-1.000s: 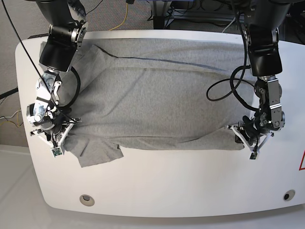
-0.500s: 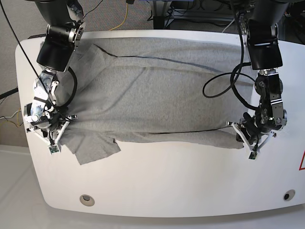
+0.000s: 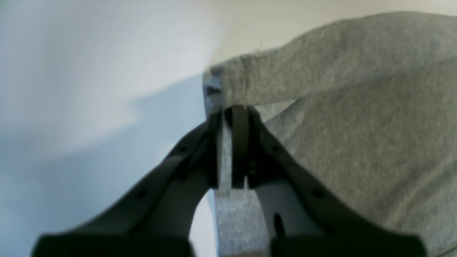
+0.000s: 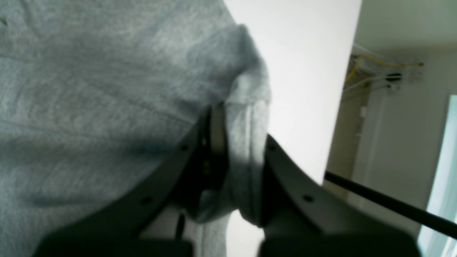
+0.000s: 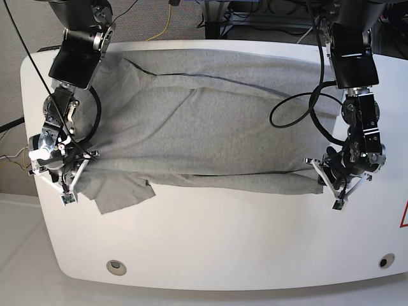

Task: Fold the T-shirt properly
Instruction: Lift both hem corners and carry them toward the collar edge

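Note:
The heather-grey T-shirt (image 5: 204,121) lies spread across the back part of the white table (image 5: 223,242), with its near edge doubled into a long fold. At the base view's right, my left gripper (image 5: 326,180) is shut on the shirt's near corner. The left wrist view shows that gripper (image 3: 231,111) pinching a strip of grey fabric (image 3: 357,125). On the base view's left, my right gripper (image 5: 78,167) is shut on the other end of the near edge, just above a sleeve (image 5: 121,194). In the right wrist view a bunched hem (image 4: 246,117) sits between the fingers of my right gripper (image 4: 238,123).
Two round holes (image 5: 115,266) (image 5: 386,261) sit near the table's front corners. A black cable loop (image 5: 294,113) hangs from the arm at the right, over the shirt. Cables, one of them yellow (image 5: 167,22), lie on the floor behind the table.
Both grippers have kept their hold and drawn apart a little. The shirt's near edge has moved back towards the far side, and the lower-left sleeve has slid left and back.

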Robot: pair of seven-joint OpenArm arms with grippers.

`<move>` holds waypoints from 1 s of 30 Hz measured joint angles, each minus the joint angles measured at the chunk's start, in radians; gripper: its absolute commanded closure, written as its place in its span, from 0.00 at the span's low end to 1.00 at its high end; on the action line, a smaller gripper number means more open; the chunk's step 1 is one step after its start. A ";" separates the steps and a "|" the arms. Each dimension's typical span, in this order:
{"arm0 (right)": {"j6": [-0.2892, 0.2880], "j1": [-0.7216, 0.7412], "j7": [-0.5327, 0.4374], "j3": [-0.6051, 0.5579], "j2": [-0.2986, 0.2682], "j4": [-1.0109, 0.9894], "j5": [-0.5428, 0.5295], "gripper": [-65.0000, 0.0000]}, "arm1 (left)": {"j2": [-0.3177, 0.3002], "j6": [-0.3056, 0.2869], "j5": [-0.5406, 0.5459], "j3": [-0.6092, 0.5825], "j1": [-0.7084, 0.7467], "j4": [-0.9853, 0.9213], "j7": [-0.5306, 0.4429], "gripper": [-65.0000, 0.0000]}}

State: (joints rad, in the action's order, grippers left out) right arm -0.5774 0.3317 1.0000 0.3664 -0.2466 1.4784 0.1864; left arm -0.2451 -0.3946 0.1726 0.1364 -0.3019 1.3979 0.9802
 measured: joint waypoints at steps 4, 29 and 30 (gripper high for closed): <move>0.001 -0.001 0.020 0.000 0.000 0.037 0.001 1.00 | 0.000 0.000 0.000 0.000 0.019 0.000 0.000 0.96; 0.001 -0.158 0.030 -0.001 0.004 0.180 -0.002 1.00 | -0.030 0.000 -0.003 -0.001 0.114 0.018 0.009 0.96; 0.001 -0.163 0.031 -0.001 0.005 0.190 -0.003 1.00 | -0.031 0.001 -0.006 -0.001 0.114 0.020 0.016 0.96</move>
State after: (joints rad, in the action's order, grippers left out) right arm -0.5762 0.1688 1.0306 0.3653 -0.2420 1.6680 0.1837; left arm -0.2764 -0.3939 0.1665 0.1356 -0.1875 1.4181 0.9962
